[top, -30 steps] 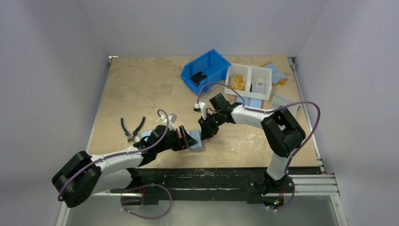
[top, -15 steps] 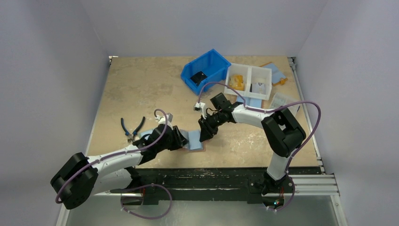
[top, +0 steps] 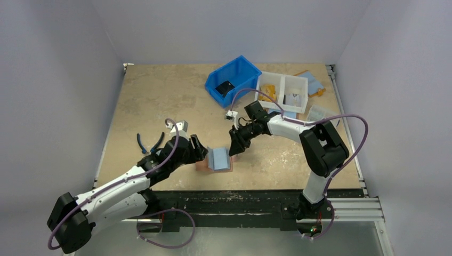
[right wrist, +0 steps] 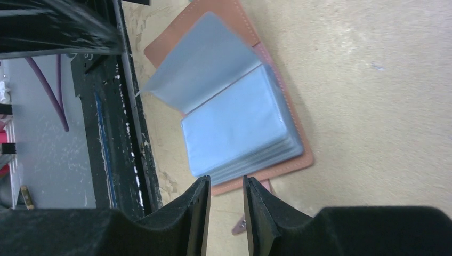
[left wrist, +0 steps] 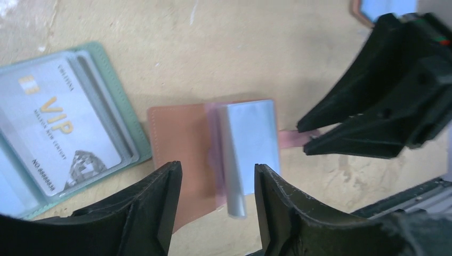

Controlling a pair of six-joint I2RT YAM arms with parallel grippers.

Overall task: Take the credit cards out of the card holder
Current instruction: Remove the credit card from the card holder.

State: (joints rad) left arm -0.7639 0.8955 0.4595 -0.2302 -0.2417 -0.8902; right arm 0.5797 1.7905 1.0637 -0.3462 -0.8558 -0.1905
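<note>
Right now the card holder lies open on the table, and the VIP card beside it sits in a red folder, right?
No: the folder is green, not red, as the left wrist view shows. The card holder does lie open on the table, with the VIP card beside it.

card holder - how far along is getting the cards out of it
Done: the card holder lies open on the table, its light-blue sleeves fanned. In hand: the left gripper hovers open over it, and the right gripper is at its snap tab. Left: no card shows out of it yet.
</note>
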